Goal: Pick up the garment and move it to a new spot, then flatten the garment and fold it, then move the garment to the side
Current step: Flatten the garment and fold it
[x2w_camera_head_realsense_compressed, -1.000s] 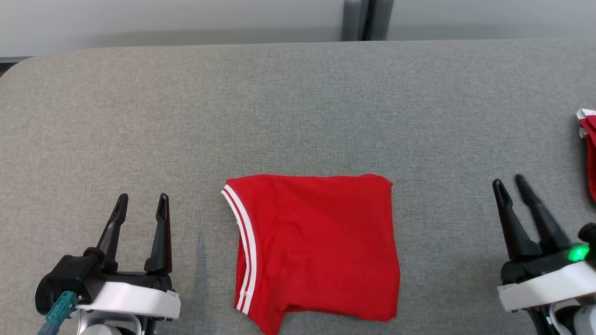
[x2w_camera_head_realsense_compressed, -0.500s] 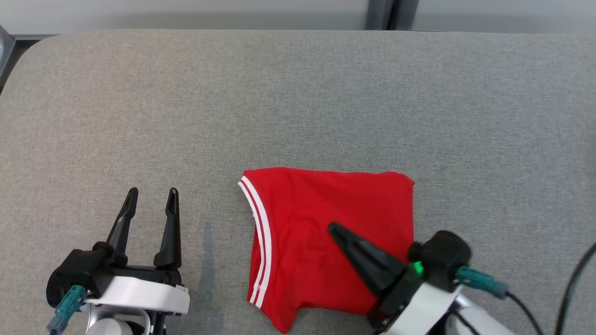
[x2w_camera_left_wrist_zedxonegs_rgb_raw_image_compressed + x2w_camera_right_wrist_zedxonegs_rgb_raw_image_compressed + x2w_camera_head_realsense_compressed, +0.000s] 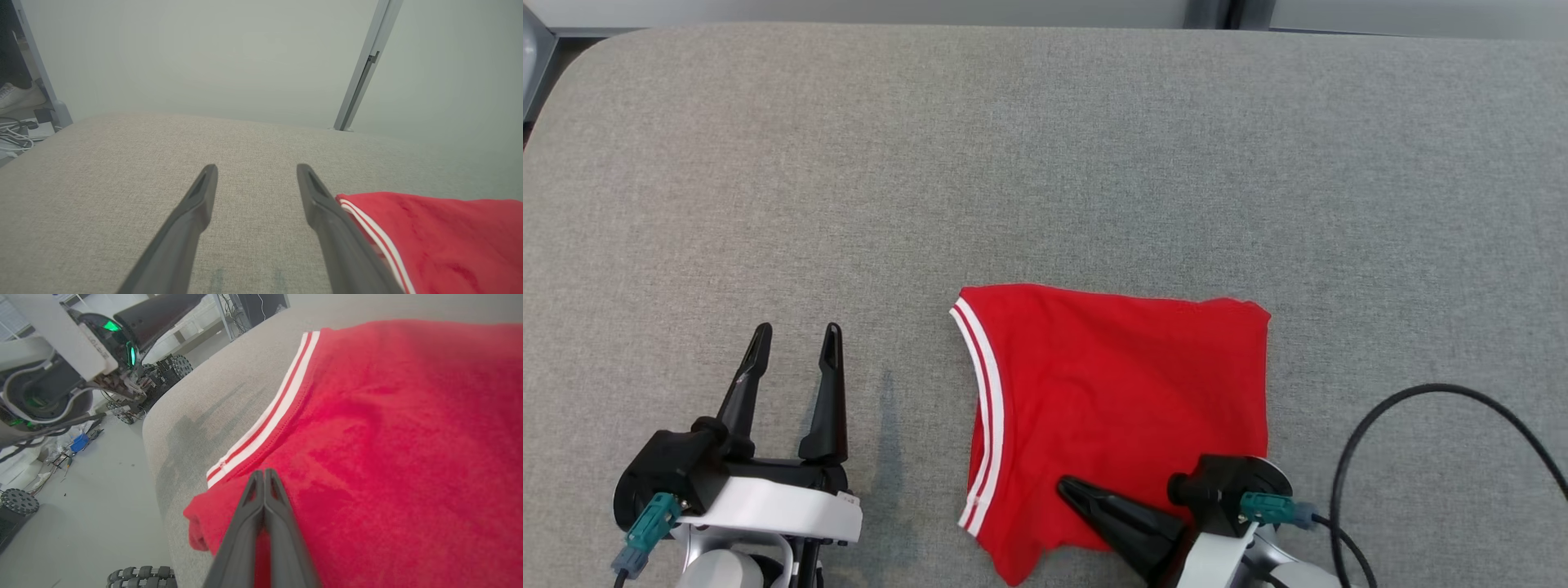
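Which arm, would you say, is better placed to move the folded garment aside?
Probably right: the right tool, shut, lies over the red garment at its near edge; the left tool, open, sits apart.

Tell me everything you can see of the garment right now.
The garment is red, soft-looking cloth, folded into a rough square, lying flat on the grey table near its front edge. A white-striped band runs down its left edge; a small flap sticks out at the front-left corner. The shut right gripper points across its front part, on or just above the cloth.
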### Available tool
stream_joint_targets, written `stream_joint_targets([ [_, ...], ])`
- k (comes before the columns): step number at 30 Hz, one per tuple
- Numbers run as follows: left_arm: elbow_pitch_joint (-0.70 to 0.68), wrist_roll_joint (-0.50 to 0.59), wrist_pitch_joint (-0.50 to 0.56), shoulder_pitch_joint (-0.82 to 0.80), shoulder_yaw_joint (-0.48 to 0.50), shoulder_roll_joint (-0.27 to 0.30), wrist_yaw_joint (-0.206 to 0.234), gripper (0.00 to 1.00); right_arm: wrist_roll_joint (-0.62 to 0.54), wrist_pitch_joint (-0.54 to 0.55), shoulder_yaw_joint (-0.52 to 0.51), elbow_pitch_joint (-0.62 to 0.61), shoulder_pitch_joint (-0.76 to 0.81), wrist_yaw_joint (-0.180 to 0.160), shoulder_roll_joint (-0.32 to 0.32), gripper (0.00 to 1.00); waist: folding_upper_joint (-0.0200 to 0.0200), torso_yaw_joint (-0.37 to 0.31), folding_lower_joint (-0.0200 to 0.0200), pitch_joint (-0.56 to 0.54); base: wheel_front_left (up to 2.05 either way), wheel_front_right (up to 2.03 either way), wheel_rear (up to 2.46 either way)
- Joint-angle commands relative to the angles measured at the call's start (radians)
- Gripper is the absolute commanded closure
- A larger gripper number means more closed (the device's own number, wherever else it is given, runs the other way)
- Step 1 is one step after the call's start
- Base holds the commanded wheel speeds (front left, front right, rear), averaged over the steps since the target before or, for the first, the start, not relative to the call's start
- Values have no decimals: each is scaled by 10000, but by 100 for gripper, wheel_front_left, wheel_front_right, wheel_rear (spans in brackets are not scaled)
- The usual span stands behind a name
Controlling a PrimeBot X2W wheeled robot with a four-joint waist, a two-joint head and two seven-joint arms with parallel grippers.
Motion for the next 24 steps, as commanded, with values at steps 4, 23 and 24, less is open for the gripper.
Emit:
stream_joint_targets([
  [4,74,111,-68,-230,82,-56,-109,0,312,-195,512,715,-257,2,-82,100,0,-14,0,81,0,0,0],
  [23,169,237,-82,-3,275,41,-199,0,709,-1275,-1547,783,-344,2,-75,100,0,-443,0,-426,0,0,0],
  [24,150,242,-82,32,279,54,-192,0,582,-1276,-1999,600,-235,2,-79,100,0,-473,0,-469,0,0,0],
])
